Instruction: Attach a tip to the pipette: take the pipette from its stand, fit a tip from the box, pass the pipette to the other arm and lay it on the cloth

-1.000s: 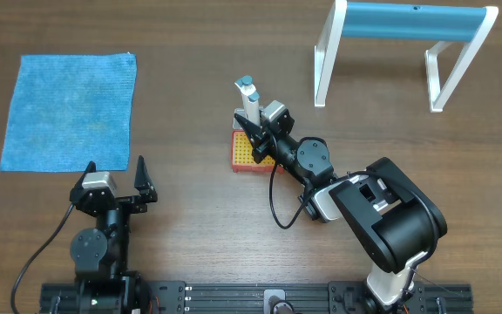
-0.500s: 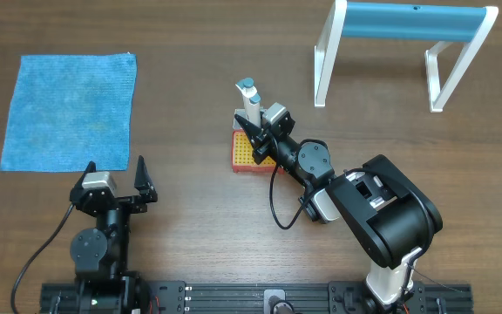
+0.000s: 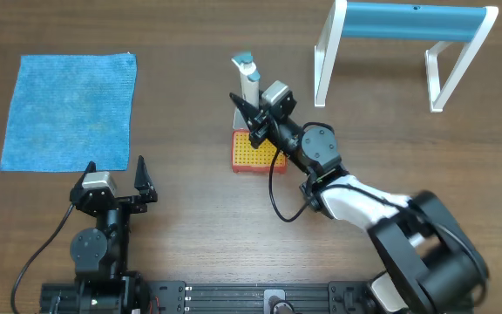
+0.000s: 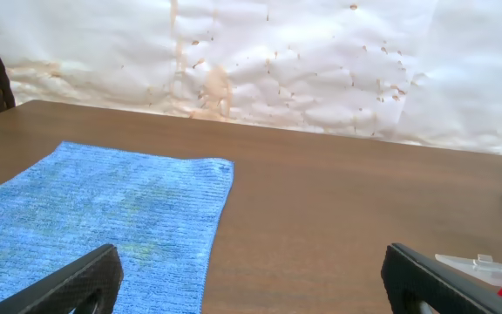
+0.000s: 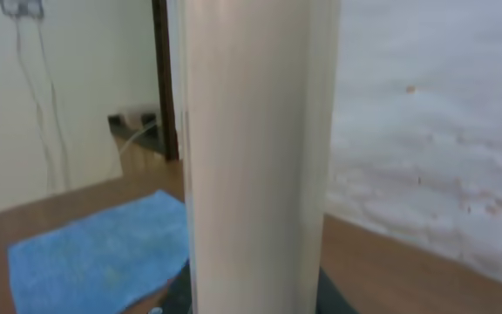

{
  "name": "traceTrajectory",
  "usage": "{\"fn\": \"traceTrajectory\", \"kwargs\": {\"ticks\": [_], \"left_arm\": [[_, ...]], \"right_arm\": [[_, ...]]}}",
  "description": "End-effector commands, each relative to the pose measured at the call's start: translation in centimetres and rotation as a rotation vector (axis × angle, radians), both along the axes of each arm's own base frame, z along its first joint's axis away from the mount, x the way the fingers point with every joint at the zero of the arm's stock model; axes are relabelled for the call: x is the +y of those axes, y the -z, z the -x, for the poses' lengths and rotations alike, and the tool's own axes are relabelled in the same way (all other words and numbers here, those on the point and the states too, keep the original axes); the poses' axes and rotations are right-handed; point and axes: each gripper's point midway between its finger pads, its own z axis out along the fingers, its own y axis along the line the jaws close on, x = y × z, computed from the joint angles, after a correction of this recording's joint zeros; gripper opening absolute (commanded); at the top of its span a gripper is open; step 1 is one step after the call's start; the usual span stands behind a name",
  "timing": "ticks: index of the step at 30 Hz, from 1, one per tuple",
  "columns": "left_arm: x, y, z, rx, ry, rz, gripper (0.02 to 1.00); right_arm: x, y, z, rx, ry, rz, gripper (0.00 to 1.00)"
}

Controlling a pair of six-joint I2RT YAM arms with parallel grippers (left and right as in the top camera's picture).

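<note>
White pipette [image 3: 250,86] upright in right claw [image 3: 251,113], blue end up

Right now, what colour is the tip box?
The tip box is red-orange with a yellow top grid; top view shows it best.

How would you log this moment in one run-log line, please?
right end effector: holds pipette upright by tip box | left end effector: open, near cloth | stand: without pipette
</note>
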Motion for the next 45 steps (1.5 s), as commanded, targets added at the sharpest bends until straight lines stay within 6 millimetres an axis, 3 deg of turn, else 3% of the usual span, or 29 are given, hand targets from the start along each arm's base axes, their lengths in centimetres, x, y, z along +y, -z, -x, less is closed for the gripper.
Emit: {"fn": "traceTrajectory", "kwargs": {"ticks": [1, 3, 11, 16, 20, 38, 39, 40, 41, 43, 45], "left_arm": [[0.3, 0.1, 0.0, 0.003, -0.016, -0.013, 0.961], [0.3, 0.1, 0.0, 0.003, -0.016, -0.013, 0.961], [0.3, 0.1, 0.0, 0.003, -0.016, -0.013, 0.961], [0.3, 0.1, 0.0, 0.003, -0.016, -0.013, 0.961], [0.3, 0.1, 0.0, 0.003, -0.016, -0.013, 0.963], [0.3, 0.1, 0.0, 0.003, -0.016, -0.013, 0.961], [0.0, 0.0, 0.0, -0.005, 0.003, 0.004, 0.961], [-2.0, 0.0, -0.1, -0.006, 0.111, 0.124, 0.961], [-5.4, -0.5, 0.4, 0.000, 0.294, 0.341, 0.961], [-11.7, -1.3, 3.2, 0.171, 0.643, 0.824, 0.961], [-13.8, -1.2, 5.0, 0.313, 0.759, 0.998, 0.961]], "right_arm": [[-0.8, -4.5, 1.8, 0.011, -0.014, 0.017, 0.080], [-2.1, -6.1, 3.9, 0.105, -0.014, 0.072, 0.082], [-5.4, -4.2, 9.5, 0.345, -0.015, 0.196, 0.080], [-7.6, -6.4, 12.7, 0.312, -0.002, 0.177, 0.077], [-9.7, -5.6, 12.2, 0.341, 0.122, 0.202, 0.084], [-9.7, -5.8, 12.1, 0.388, 0.130, 0.132, 0.080], [-9.7, -5.8, 12.1, 0.397, 0.131, 0.123, 0.080], [-9.7, -5.8, 12.1, 0.397, 0.131, 0.123, 0.080], [-9.7, -5.8, 12.1, 0.398, 0.131, 0.122, 0.080], [-9.7, -5.8, 12.1, 0.434, 0.133, 0.082, 0.080], [-9.7, -5.8, 12.1, 0.507, 0.138, -0.001, 0.080]]}}
